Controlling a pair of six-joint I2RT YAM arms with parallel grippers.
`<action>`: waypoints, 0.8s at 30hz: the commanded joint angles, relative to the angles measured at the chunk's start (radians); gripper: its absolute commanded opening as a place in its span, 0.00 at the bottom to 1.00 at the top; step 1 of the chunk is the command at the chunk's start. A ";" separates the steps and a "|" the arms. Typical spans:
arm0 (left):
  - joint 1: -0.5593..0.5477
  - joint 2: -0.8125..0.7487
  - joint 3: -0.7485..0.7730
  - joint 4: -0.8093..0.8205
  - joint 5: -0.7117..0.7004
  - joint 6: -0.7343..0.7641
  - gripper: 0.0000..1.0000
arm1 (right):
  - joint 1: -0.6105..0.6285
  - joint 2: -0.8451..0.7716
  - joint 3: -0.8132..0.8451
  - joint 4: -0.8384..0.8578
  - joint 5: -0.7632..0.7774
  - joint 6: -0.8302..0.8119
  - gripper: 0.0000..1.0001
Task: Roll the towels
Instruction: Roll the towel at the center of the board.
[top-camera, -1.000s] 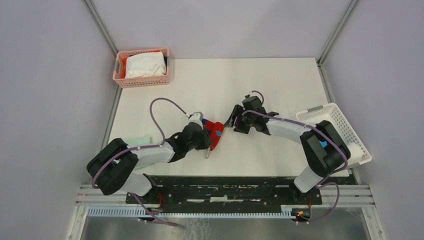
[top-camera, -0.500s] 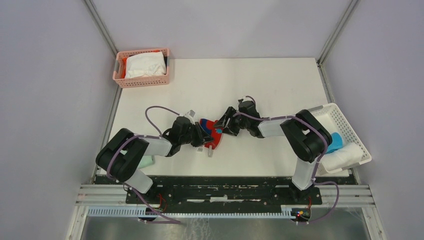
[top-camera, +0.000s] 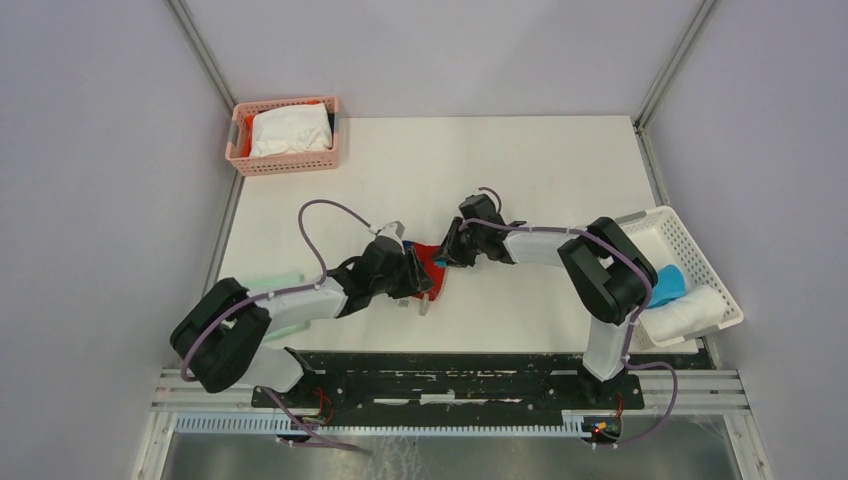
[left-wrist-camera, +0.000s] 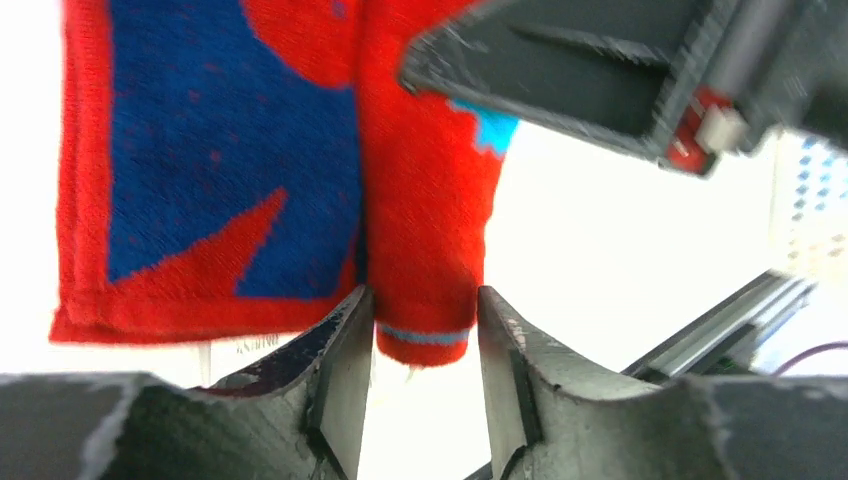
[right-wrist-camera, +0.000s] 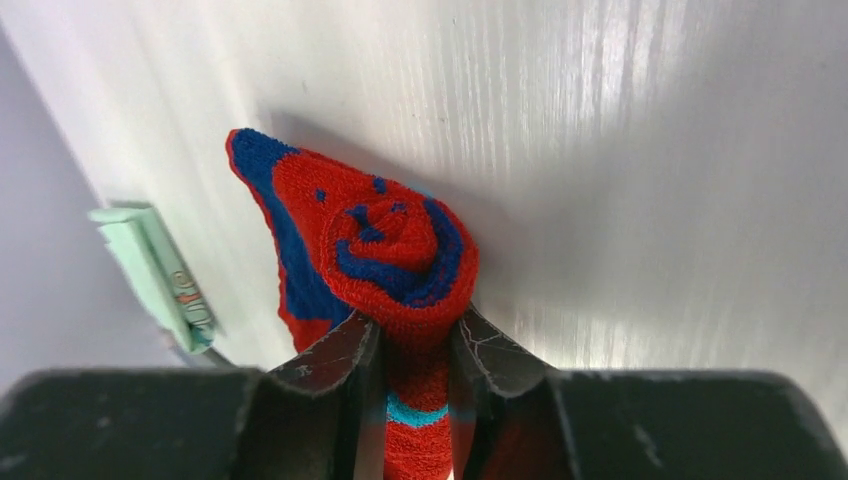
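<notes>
The red towel with dark-blue blotches (top-camera: 432, 266) lies partly rolled at the table's middle. In the right wrist view its spiral end (right-wrist-camera: 390, 240) faces me, and my right gripper (right-wrist-camera: 415, 325) is shut on the roll, both fingers pressing its sides. My left gripper (left-wrist-camera: 420, 305) stands open around the roll's other end (left-wrist-camera: 425, 340), with a gap at the right finger; the flat unrolled part (left-wrist-camera: 230, 170) spreads beyond. From above, the left gripper (top-camera: 415, 280) and right gripper (top-camera: 447, 252) meet at the towel. A turquoise-blue towel (top-camera: 668, 285) and a white roll (top-camera: 688, 312) lie in the white basket (top-camera: 660, 228).
A pink basket (top-camera: 285, 163) at the back left holds crumpled white cloth (top-camera: 290, 130). A mint-green folded cloth (top-camera: 275, 283) lies by the left arm near the table's left edge, also seen as the mint-green cloth (right-wrist-camera: 150, 265) in the right wrist view. Metal rails run along the near edge.
The right gripper came left onto the roll and closed on it. The left gripper opened, letting go of the roll's end, and its arm shifted slightly.
</notes>
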 joint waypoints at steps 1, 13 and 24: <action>-0.175 -0.122 0.091 -0.252 -0.355 0.156 0.51 | 0.036 -0.045 0.117 -0.403 0.219 -0.105 0.24; -0.608 0.057 0.379 -0.443 -1.074 0.255 0.67 | 0.064 -0.044 0.226 -0.575 0.296 -0.117 0.23; -0.684 0.410 0.516 -0.370 -1.257 0.437 0.67 | 0.063 -0.035 0.231 -0.577 0.270 -0.116 0.23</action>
